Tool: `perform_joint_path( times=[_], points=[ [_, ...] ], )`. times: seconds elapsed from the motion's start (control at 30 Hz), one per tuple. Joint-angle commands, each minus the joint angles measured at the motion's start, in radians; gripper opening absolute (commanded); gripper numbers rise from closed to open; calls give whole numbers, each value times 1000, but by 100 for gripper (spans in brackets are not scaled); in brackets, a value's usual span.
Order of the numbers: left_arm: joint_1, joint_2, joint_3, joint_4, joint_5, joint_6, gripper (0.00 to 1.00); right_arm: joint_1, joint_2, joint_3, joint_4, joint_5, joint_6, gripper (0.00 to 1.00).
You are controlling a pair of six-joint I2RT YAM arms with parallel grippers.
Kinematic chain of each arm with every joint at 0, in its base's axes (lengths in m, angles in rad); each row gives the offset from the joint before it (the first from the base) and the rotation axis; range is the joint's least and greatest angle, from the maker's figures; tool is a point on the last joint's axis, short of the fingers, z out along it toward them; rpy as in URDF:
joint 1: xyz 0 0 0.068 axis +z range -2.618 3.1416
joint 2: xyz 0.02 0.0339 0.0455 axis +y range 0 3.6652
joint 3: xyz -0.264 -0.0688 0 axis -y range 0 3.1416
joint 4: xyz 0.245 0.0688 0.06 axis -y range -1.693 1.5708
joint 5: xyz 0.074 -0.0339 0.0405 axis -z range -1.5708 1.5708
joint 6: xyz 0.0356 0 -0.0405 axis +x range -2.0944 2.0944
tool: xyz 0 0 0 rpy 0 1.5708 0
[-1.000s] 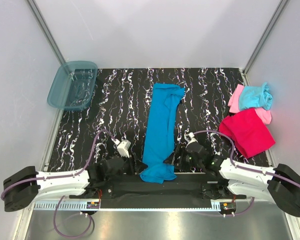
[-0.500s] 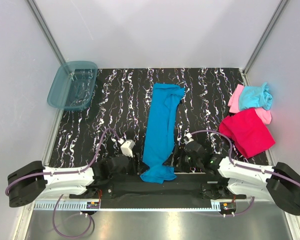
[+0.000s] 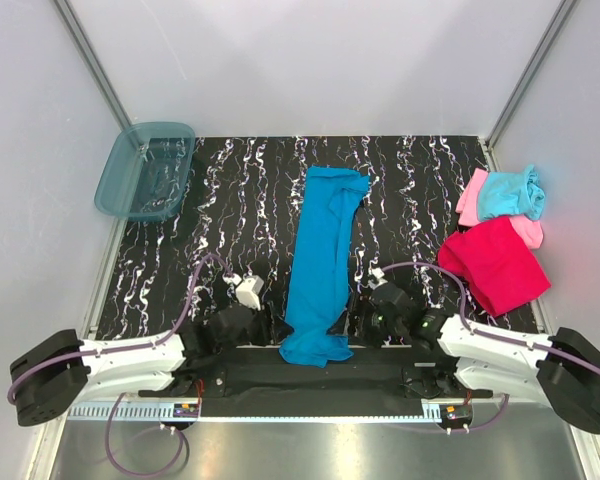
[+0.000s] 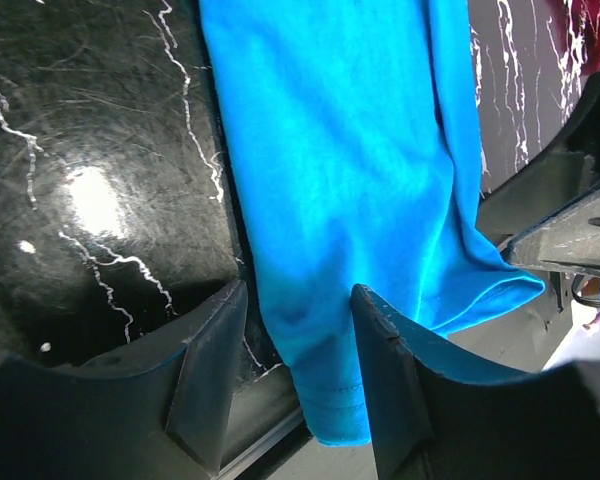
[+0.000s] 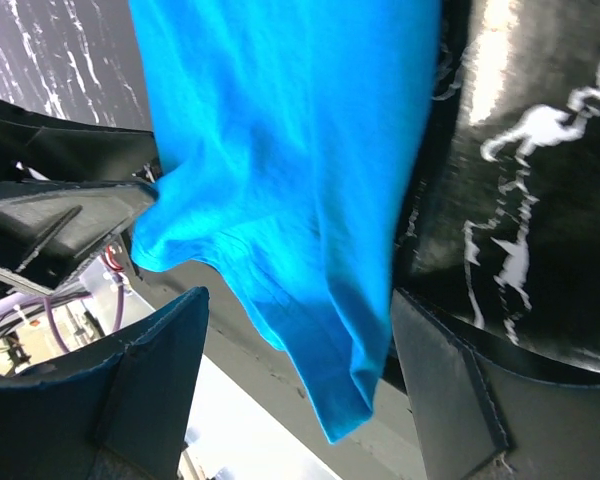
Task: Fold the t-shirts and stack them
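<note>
The blue t-shirt (image 3: pixel 320 260) lies in a long narrow strip down the middle of the black marbled table (image 3: pixel 230 210), and its near end hangs over the front edge. My left gripper (image 3: pixel 276 328) is at the near-left corner of it, my right gripper (image 3: pixel 353 320) at the near-right corner. In the left wrist view the left gripper (image 4: pixel 298 370) is open around the blue hem (image 4: pixel 325 390); one finger is clear of the cloth. The right gripper (image 5: pixel 300 390) stands wide open around the other hanging corner (image 5: pixel 320 340). The magenta t-shirt (image 3: pixel 495 265), pink t-shirt (image 3: pixel 470 198) and aqua t-shirt (image 3: pixel 510 192) lie at the right edge.
A translucent teal bin (image 3: pixel 145 170) sits tilted at the back left corner. White walls and metal posts close in the table on three sides. A black bar (image 3: pixel 310 378) runs between the arm bases along the front edge.
My left gripper has stayed almost still at the shirt's near-left corner, and its jaws have widened slightly. The right arm and the shirts have hardly moved.
</note>
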Motion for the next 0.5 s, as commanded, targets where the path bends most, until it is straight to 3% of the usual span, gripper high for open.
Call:
perform_joint_path(
  times=[0.0,0.27,0.4,0.47],
  points=[
    [6,34,-5,52,42,13,52,-2,70,-13,-27,12,-17,80],
    [6,109,23,100,60,16,47,1,274,20,159,-34,-20,78],
    [6,97,35,53,18,20,48,1,218,78,8,100,-68,78],
    [6,80,72,5,-27,31,55,0,152,122,-58,156,-90,80]
  ],
)
